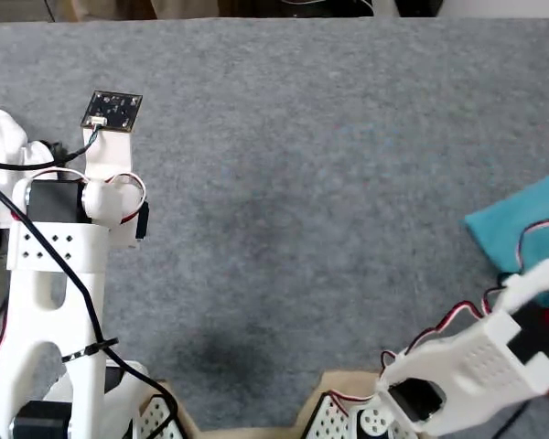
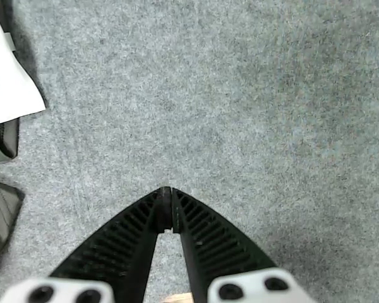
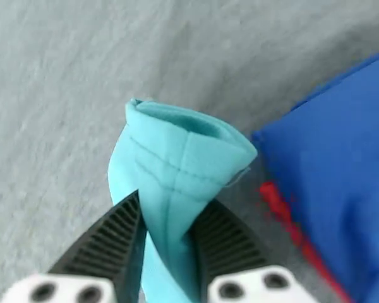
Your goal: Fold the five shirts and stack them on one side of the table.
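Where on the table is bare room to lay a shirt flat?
The wide middle of the grey table is bare, from the left gripper across to the teal shirt. It is crowded at the left edge by the white cloth, and at the right edge, where a blue shirt lies beside the teal one.

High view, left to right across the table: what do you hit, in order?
white cloth → left arm → bare grey table → teal shirt. The right arm overlaps the teal shirt, so it is left out.
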